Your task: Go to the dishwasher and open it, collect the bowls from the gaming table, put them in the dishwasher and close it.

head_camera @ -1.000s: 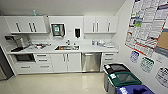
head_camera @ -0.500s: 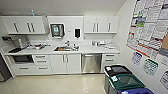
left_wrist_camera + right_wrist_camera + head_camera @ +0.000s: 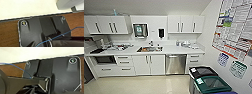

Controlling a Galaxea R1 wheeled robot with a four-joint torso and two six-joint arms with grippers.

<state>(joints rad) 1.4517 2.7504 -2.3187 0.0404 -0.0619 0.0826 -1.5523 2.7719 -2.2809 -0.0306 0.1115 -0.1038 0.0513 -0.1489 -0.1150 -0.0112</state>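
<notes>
Near: neither claw's fingers can be made out from the wrist cameras, so whether they are apart or together cannot be told. Bins [image 3: 209, 80] stand nearest, at right. Beyond, well ahead of both claws, the dishwasher [image 3: 175, 64] sits shut under the counter [image 3: 184, 50], right of the sink [image 3: 149, 49]. Since a second ago the kitchen looms slightly larger: the approach is under way, and opening is not yet begun.

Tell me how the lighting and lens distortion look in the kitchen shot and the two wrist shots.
Head view: even bright light, glare on the dishwasher front, floor sheen, cabinet lines bowed by the wide lens. Left and right wrist views: soft, pale floor washed out.
</notes>
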